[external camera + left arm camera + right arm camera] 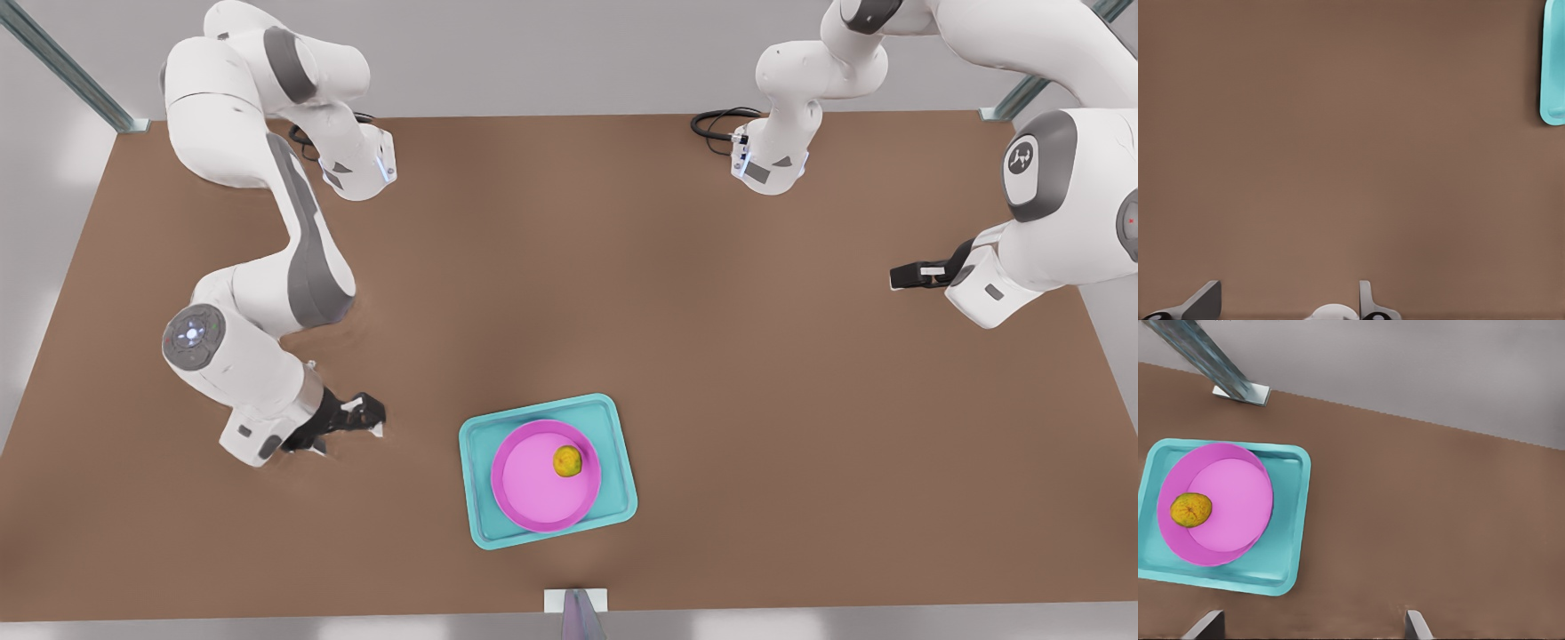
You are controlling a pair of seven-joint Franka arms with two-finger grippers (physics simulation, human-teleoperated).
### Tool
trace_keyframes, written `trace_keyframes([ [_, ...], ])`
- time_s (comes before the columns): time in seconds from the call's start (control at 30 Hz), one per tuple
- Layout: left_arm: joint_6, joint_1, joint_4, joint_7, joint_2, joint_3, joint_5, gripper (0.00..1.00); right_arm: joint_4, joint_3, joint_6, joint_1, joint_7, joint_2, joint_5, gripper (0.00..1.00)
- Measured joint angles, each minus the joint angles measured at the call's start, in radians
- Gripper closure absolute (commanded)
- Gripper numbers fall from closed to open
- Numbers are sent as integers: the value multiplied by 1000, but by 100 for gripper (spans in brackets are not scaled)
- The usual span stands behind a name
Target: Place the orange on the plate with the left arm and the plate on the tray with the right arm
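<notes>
1. I see the rectangular teal tray with the low rim lying flat on the brown tabletop, a short way in from the table edge that carries the metal post.
2. The round pink shallow plate sits inside the tray and covers most of its floor. In the right wrist view, teal rim shows around the plate except on the side toward the post.
3. The small mottled yellow-orange orange rests on the plate, off-centre, on the side away from the post. In the right wrist view the fruit lies against the plate's sloped wall.
4. The right gripper is beside the tray, on the front view's left of it, low over the table. Its fingers are spread wide with nothing between them.
5. The left gripper is well apart from the tray, toward the front view's right. Its fingers are apart and hold nothing. One tray corner shows in its wrist view.
</notes>
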Motion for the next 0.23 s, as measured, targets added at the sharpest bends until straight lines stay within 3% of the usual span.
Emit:
trace_keyframes([
  [0.1, 0, 0, 1, 0, 0, 0, 0, 0, -111, -35, -193, -14, -13, -234, -110, 0],
  [0.23, -1, 0, 0, 1, 0, 0, 0, 0, -205, -44, -339, -39, -27, -321, -160, 0],
])
